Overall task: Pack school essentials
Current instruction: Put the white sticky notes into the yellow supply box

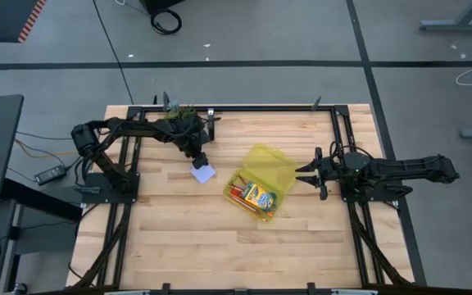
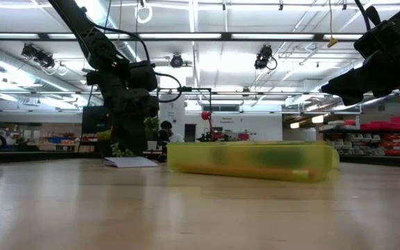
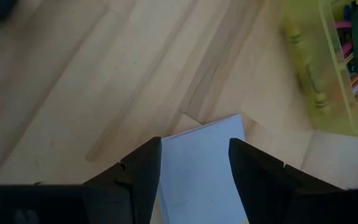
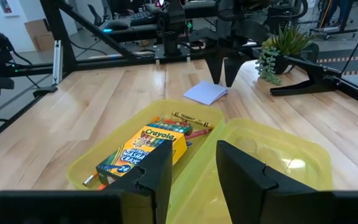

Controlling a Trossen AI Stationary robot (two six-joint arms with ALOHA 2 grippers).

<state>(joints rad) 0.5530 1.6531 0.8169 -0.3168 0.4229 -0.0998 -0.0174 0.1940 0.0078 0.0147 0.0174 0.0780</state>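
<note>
Frame centre, worktop (image 1: 187,246): open yellow case (image 1: 260,182) with crayon box (image 1: 258,197) inside (pencils beside it). Right tool (image 1: 310,174) at the case's right edge, fingers spread, empty. Left of centre: left tool (image 1: 200,161) released, fingers straddling the white-and-blue pad (image 1: 204,173). Potted plant (image 1: 180,117) upper left.

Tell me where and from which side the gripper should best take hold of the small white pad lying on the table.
The small white pad lies flat on the wood, apart from the yellow pouch, so only its thin edges offer a grip. The left gripper is open above it, a finger on each side. Probably best to come straight down and pinch two opposite edges near the middle.
</note>
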